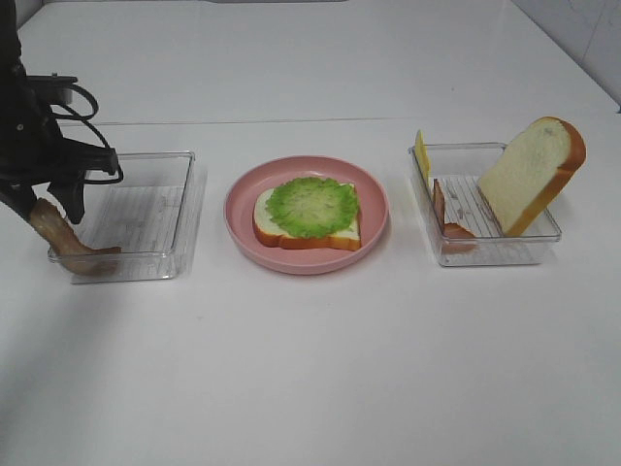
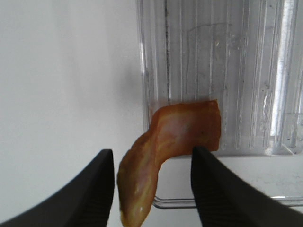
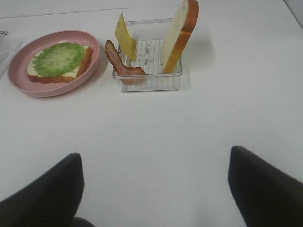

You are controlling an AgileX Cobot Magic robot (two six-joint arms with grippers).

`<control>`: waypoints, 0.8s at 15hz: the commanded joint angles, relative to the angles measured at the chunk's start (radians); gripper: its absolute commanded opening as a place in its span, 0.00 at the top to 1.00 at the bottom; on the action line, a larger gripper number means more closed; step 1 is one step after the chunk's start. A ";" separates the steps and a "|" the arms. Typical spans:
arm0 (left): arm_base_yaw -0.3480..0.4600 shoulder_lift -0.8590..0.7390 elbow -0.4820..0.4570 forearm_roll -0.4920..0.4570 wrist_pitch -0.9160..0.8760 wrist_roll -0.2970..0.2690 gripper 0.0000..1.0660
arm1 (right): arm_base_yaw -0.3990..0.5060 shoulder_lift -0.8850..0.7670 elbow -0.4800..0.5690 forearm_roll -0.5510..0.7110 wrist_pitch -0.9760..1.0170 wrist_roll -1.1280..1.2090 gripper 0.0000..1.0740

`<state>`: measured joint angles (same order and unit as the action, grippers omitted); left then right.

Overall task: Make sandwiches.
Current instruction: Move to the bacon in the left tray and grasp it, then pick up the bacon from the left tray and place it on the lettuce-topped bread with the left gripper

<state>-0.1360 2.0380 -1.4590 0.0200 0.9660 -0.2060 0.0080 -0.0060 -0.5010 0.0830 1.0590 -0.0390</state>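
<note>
A bread slice (image 1: 265,216) topped with ruffled green lettuce (image 1: 312,206) lies on the pink plate (image 1: 243,209); both also show in the right wrist view (image 3: 59,57). A reddish-brown bacon strip (image 1: 68,243) drapes over the near-left corner of the left clear tray (image 1: 146,218). My left gripper (image 1: 49,202) is just above it. In the left wrist view the gripper (image 2: 152,152) is half-open and closing, with the bacon (image 2: 180,132) between the fingers. The right tray (image 1: 529,248) holds a cheese square (image 1: 422,153), a second bacon strip (image 1: 444,216) and a leaning bread slice (image 1: 532,173). My right gripper (image 3: 154,152) is open and empty, well short of that tray.
The white table extends around the plate and both trays. A seam in the table runs behind them. In the exterior view the left arm and its cables stand at the far left edge; the right arm is out of frame.
</note>
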 commanded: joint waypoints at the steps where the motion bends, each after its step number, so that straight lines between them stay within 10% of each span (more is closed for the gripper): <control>1: 0.001 0.010 0.006 -0.004 -0.002 -0.013 0.62 | -0.004 -0.006 0.002 0.005 -0.005 -0.007 0.27; 7: 0.001 0.011 0.006 -0.010 -0.012 -0.014 0.98 | -0.004 -0.006 0.002 0.005 -0.005 -0.007 0.27; 12: 0.001 -0.028 -0.016 -0.038 -0.004 -0.004 1.00 | -0.004 -0.006 0.002 0.005 -0.005 -0.007 0.27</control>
<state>-0.1360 2.0250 -1.4700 -0.0080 0.9640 -0.2080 0.0080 -0.0060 -0.5010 0.0830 1.0590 -0.0390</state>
